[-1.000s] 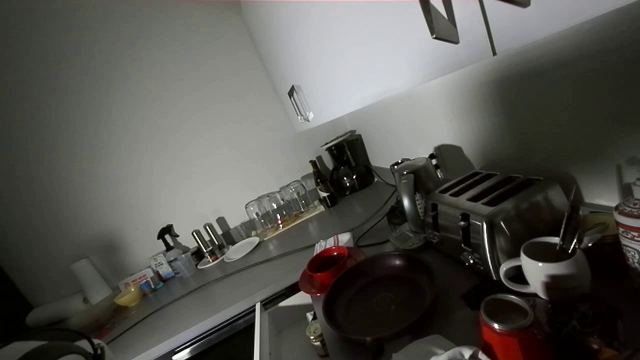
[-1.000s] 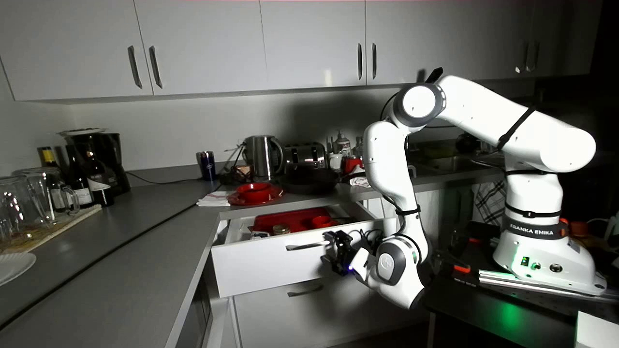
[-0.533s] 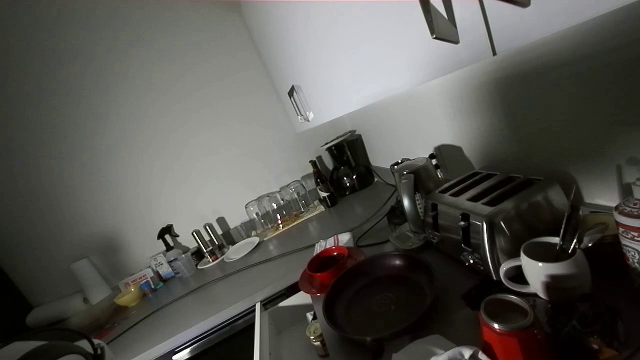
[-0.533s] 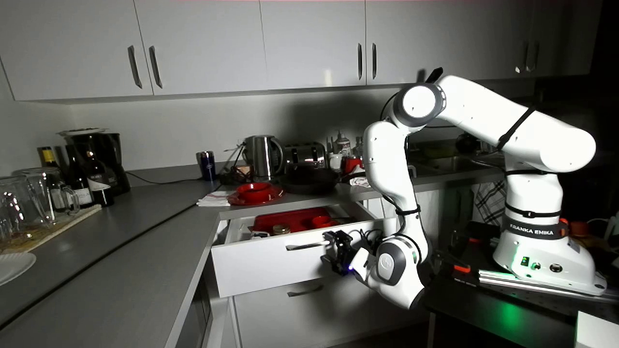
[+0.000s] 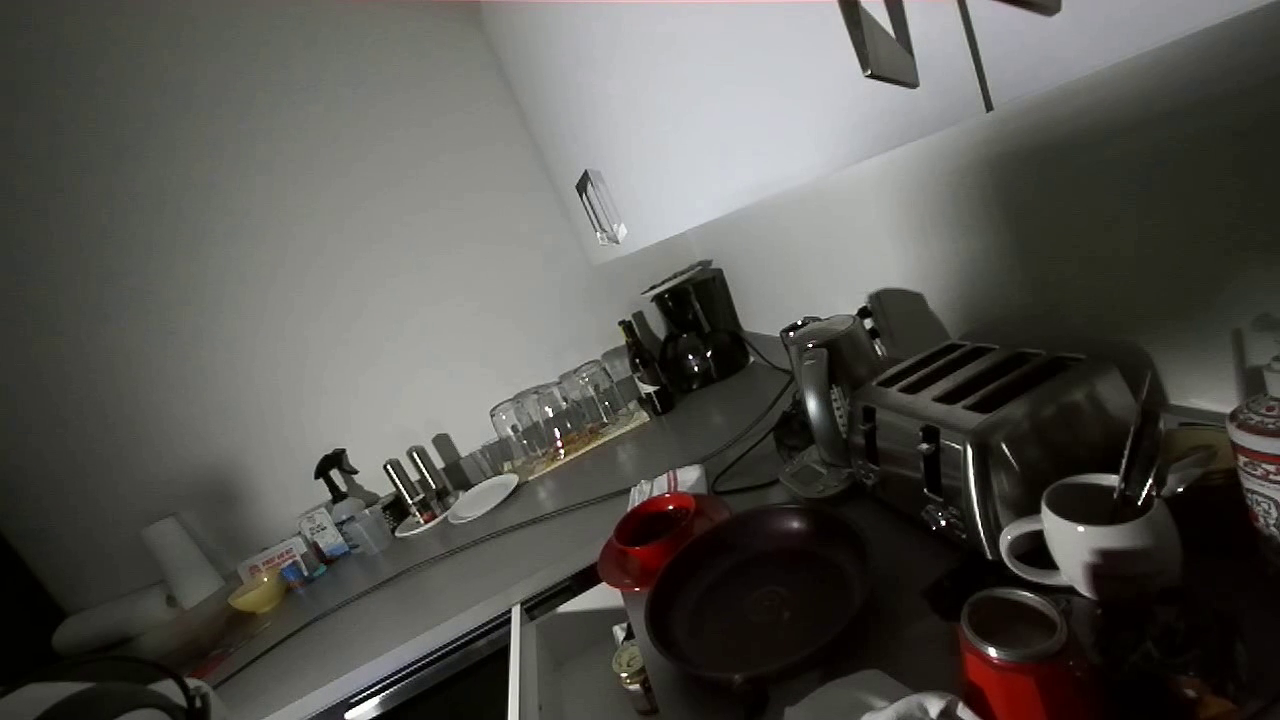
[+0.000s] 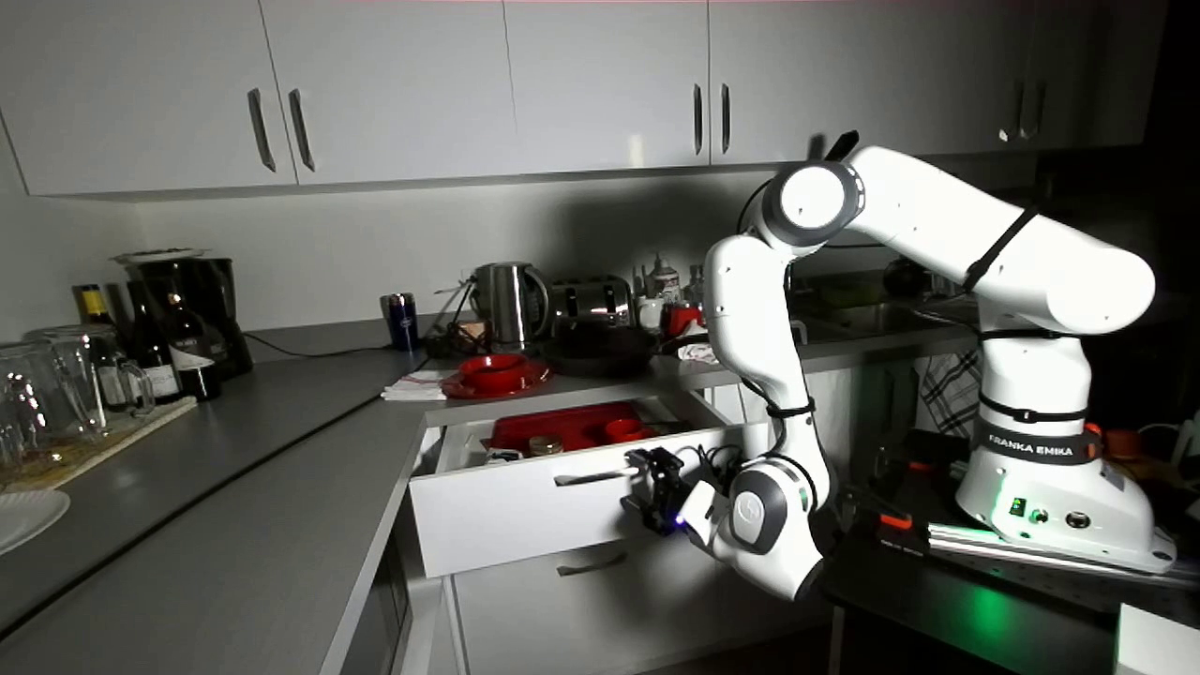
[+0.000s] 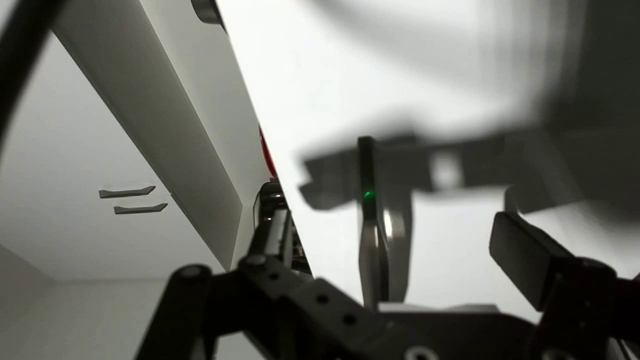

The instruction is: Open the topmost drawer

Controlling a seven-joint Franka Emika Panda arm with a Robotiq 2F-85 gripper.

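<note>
Found the topmost drawer directly ahead of the gripper, slid out from under the grey countertop and standing open. Noted a wide, flat, plain front, almost white under the hard light, with a straight upper edge and a dark shadow lying across the part nearest the gripper. Recorded fingers spread wide and clasping nothing, with the slim dark handle between them in the wrist view and a gap to either side. On the far side of that front from the gripper, inside: red tray, small red dish and jar. Below the gripper: lower drawer, closed. On the countertop, above and past the gripper: red bowl on a red plate, folded cloth beside it, dark frying pan, steel kettle and toaster. Well apart from the gripper, in both exterior views: glasses, a dark bottle and a black coffee maker near the corner. Higher still: pale back wall, then white wall cabinets with upright pulls. Behind and above the gripper: white robot arm.
</note>
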